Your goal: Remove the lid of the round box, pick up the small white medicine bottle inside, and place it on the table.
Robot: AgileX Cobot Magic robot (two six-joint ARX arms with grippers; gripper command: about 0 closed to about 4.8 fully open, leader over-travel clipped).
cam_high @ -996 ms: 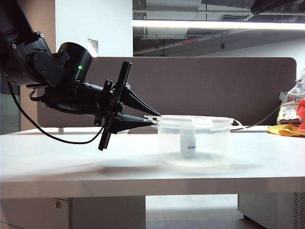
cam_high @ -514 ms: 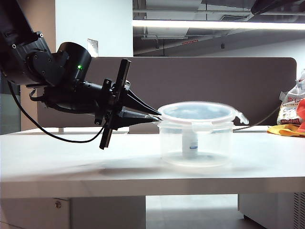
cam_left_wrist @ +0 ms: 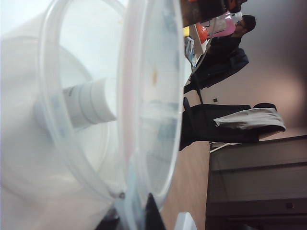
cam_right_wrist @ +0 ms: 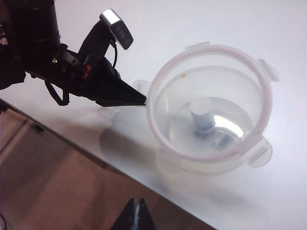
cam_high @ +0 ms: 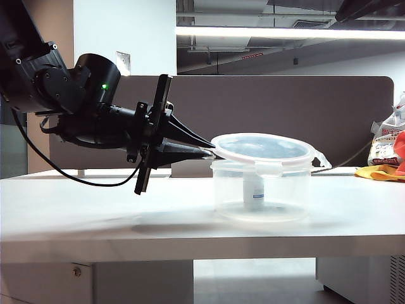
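The round box stands on the white table with the small white medicine bottle upright inside it. The lid hovers just above the box's rim, slightly tilted. My left gripper is shut on the lid's left edge. In the left wrist view the lid stands nearly edge-on in mid-frame, to the right of the box and the bottle, and the left gripper pinches its rim. From high above, my right gripper is shut and holds nothing, looking down on the lid, the bottle and the left gripper.
A dark grey-brown partition panel stands behind the table. Bags and a yellow cloth lie at the back right. A black cable hangs in a loop from the left arm to its gripper. The table's near edge borders a brown floor.
The left jaws closed on the lid's edge. The lid, which lay flat on the box, has come up off the rim and now hangs tilted above it.
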